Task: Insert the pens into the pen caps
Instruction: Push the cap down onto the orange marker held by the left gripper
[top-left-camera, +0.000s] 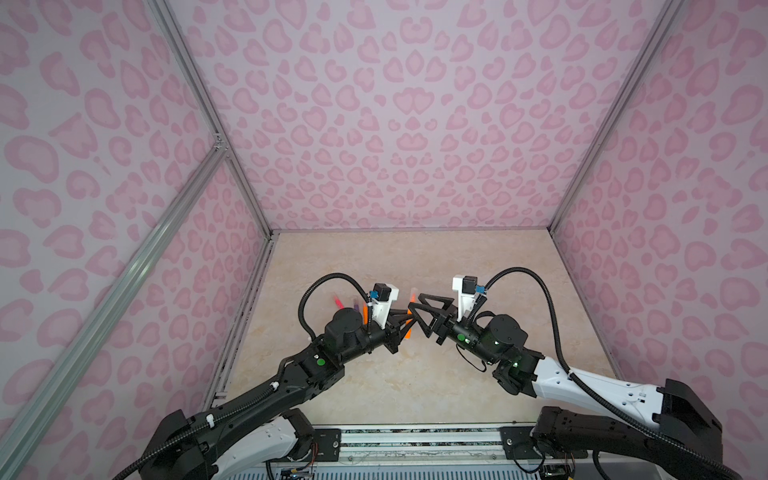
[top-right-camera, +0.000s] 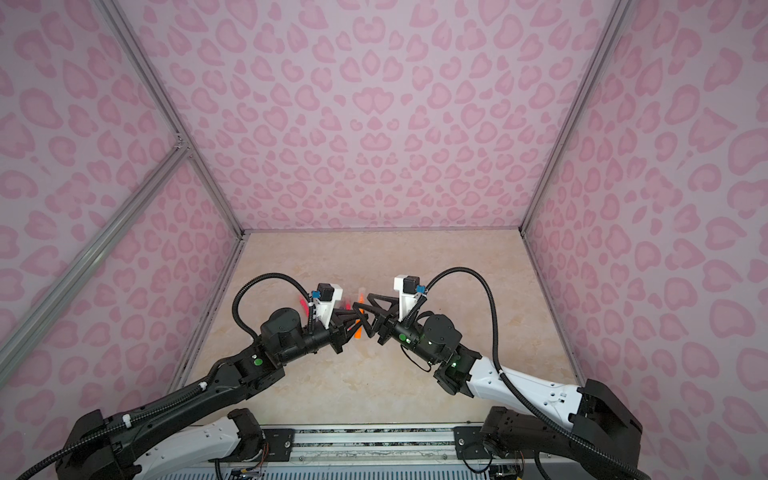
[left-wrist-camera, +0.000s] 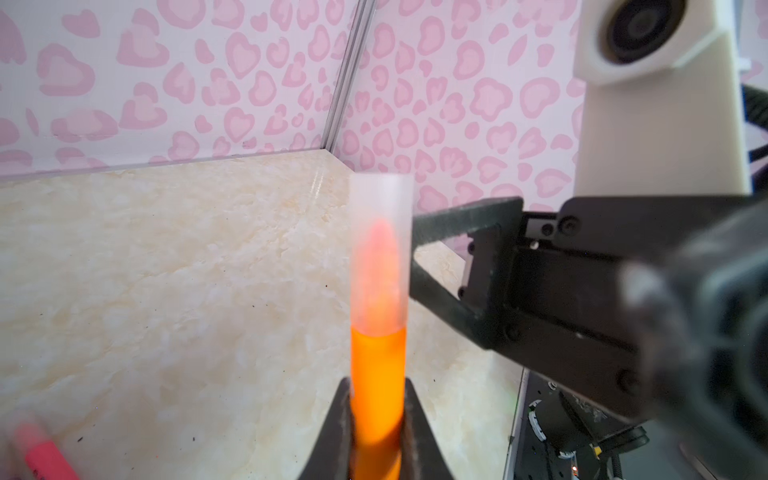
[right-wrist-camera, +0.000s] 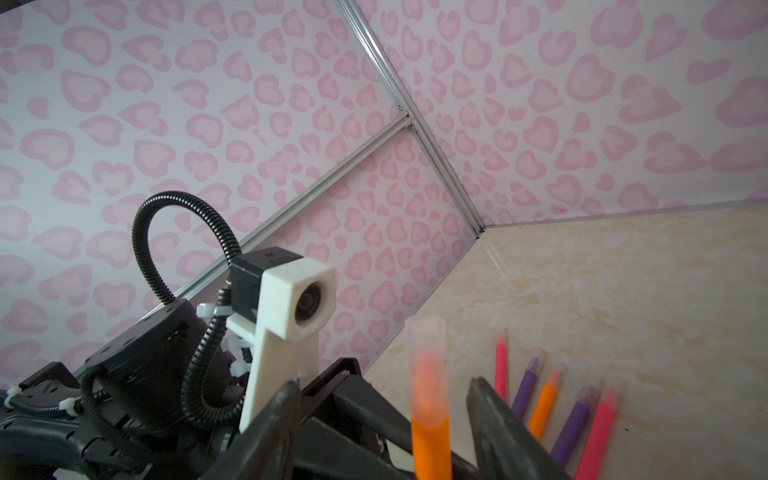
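The left hand (left-wrist-camera: 377, 385) clenches the slim orange felt-tip pen (left-wrist-camera: 377, 357); the clear plastic cap (left-wrist-camera: 381, 208) over its tip looks seated. The right hand (right-wrist-camera: 382, 386), released, straddles that pen: it should back straight off, cap unnudged.

glossy marble-look table (left-wrist-camera: 166, 270), frosted plastic cap (left-wrist-camera: 381, 199)
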